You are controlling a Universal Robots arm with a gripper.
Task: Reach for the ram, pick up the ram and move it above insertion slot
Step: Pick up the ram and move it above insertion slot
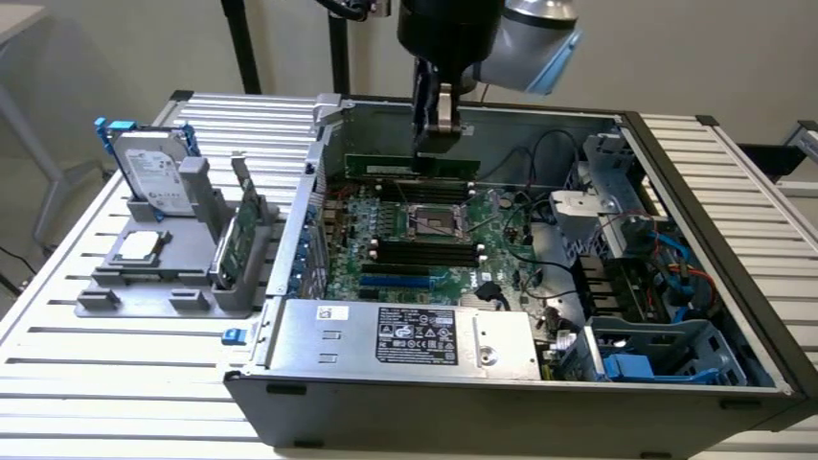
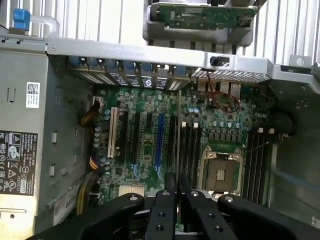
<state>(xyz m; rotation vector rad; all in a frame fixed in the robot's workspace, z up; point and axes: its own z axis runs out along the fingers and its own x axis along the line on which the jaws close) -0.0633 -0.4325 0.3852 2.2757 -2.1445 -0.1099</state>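
Ram (image 1: 412,167) hangs edge-down in the gripper (image 1: 439,136), pinched flat between the two fingers (image 1: 446,115) near the middle of its upper edge, and it sits over the far part of the motherboard (image 1: 422,235) inside the open computer case (image 1: 715,287). In the wrist view the same stick appears as a thin line (image 2: 178,150) running away from the closed gripper (image 2: 178,192), lying beside the dark memory slots (image 2: 190,145) next to the empty CPU socket (image 2: 218,172); whether it lines up with one slot exactly I cannot tell.

By its look the stick should be light and stiff, a narrow green circuit board with dark chips, so weight is no concern. It is likely fragile at the contact edge and at the chips, and its smooth faces could slip or pivot if pinched off-centre. A hold on the flat faces at mid-length, high up and clear of the lower contact edge, seems the soundest, and that is roughly where the fingers sit.

On the counter (image 1: 115,364) to the exterior view's left, a grey holder (image 1: 153,287) carries a hard drive (image 1: 151,172) and a broader expansion card (image 1: 234,251).
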